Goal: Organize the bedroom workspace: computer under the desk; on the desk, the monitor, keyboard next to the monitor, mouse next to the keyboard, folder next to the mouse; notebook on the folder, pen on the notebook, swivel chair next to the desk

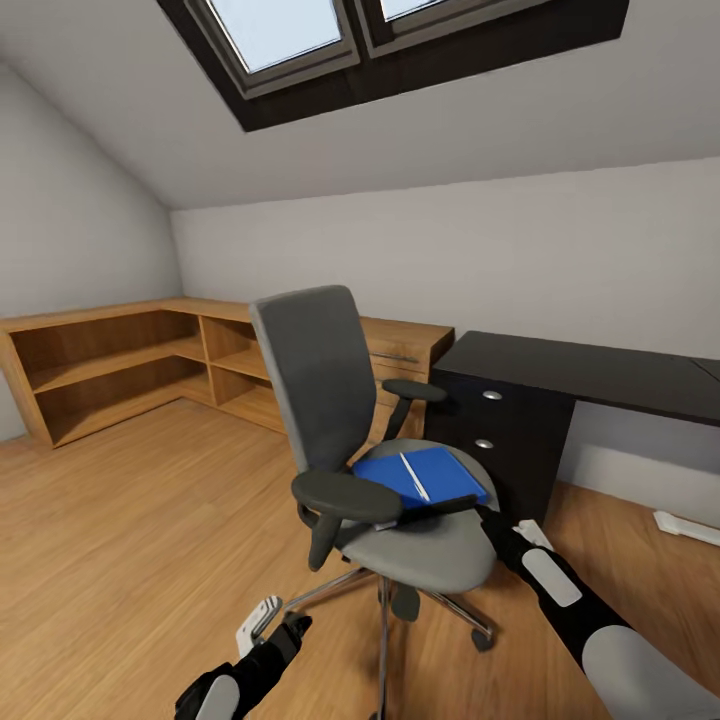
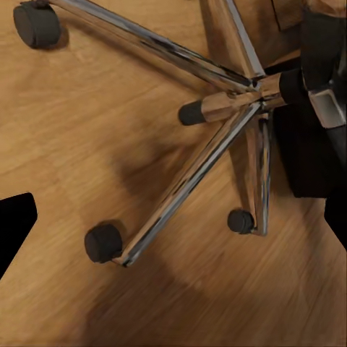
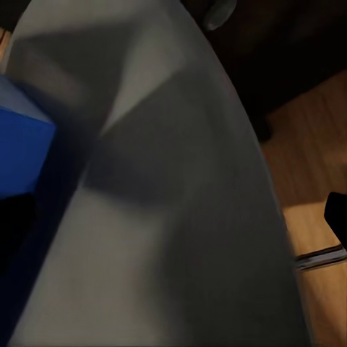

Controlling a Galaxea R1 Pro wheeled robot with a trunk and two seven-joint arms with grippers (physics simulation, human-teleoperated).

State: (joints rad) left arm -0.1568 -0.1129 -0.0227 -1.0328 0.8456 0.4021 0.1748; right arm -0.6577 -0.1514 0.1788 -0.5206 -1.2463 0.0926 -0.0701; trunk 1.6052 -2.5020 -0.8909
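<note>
Swivel chair [image 1: 330,420] sits centre frame, just left of the black desk [image 1: 590,375] at right. Blue folder [image 1: 420,476] lies flat on the seat with a pen [image 1: 413,476] on top; can't tell if a notebook is in that stack. Right gripper [image 1: 478,507] is at the folder's near edge, just right of centre, but its fingers merge with the dark edge of the stack, so the head view doesn't tell whether it's spread or pinching; the right wrist view gives grey seat fabric and a blue corner [image 3: 25,141], with black fingertips wide apart at the sides. Left gripper [image 1: 285,630] hangs low at bottom left over the wooden floor [image 1: 120,540], beside the chrome chair base [image 2: 217,137]; its fingertips are wide apart too. White flat item on the floor at right edge [image 1: 685,525], too small to identify. Risks: the chair is on casters, so a push on the folder likely rolls or spins it; lifting the folder tilted would probably roll the pen off. No readable brands or labels.
</note>
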